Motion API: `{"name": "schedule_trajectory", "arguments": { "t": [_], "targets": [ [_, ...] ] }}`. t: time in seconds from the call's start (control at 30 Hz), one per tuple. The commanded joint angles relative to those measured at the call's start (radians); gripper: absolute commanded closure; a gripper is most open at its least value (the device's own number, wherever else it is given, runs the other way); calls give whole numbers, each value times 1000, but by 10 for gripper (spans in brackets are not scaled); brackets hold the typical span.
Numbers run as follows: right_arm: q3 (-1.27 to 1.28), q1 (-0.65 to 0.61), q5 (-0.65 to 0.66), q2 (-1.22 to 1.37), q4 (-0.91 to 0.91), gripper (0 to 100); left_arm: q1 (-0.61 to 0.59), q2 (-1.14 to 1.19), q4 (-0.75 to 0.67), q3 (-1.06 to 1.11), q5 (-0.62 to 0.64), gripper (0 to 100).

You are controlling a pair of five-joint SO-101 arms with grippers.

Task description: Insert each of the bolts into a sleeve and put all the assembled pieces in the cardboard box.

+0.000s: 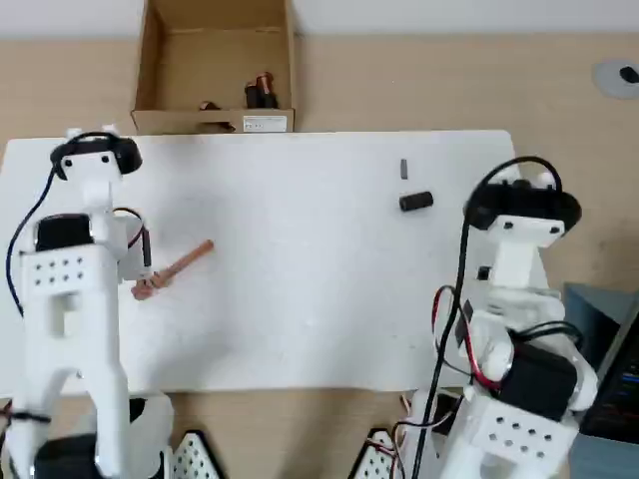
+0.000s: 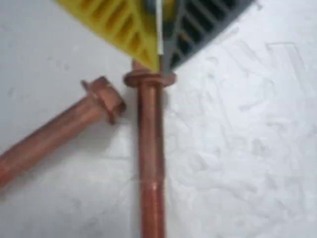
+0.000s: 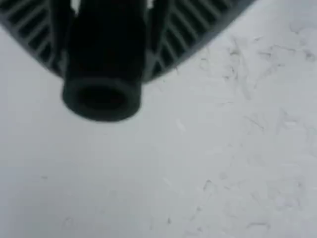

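Observation:
My left gripper (image 2: 159, 62), one finger yellow and one grey, is shut just above the head of a copper bolt (image 2: 148, 163) whose shank lies along the white mat. A second copper bolt (image 2: 54, 134) lies loose beside it, head close to the first one. In the high view a copper bolt (image 1: 185, 261) shows by the left arm. My right gripper (image 3: 106, 74) is shut on a black sleeve (image 3: 101, 96), open bore facing out, just above the mat. Another black sleeve (image 1: 415, 202) lies on the mat left of the right arm. The cardboard box (image 1: 150, 70) stands at the back left.
The box holds assembled bolt-and-sleeve pieces (image 1: 260, 92). A small grey piece (image 1: 403, 170) lies just behind the loose sleeve. The white mat (image 1: 300, 289) spans the table between the two arms. A dark device (image 1: 609, 389) sits at the right edge.

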Motion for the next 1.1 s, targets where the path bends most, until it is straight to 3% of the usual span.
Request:
{"name": "schedule_trajectory", "arguments": {
  "t": [0.0, 0.33, 0.6, 0.9, 1.07],
  "targets": [
    [1, 16, -11, -21, -25, 988, -8, 77, 5, -63, -40, 997],
    [1, 16, -11, -21, -25, 988, -8, 311, -2, -186, -46, 890],
    [1, 13, -11, -21, -25, 988, -14, 483, -3, -272, -46, 890],
    [1, 12, -11, -21, -25, 988, -9, 515, -35, -256, -41, 891],
    [1, 12, -9, -21, -25, 988, -15, 515, -118, -170, -46, 974]
  ]
}}
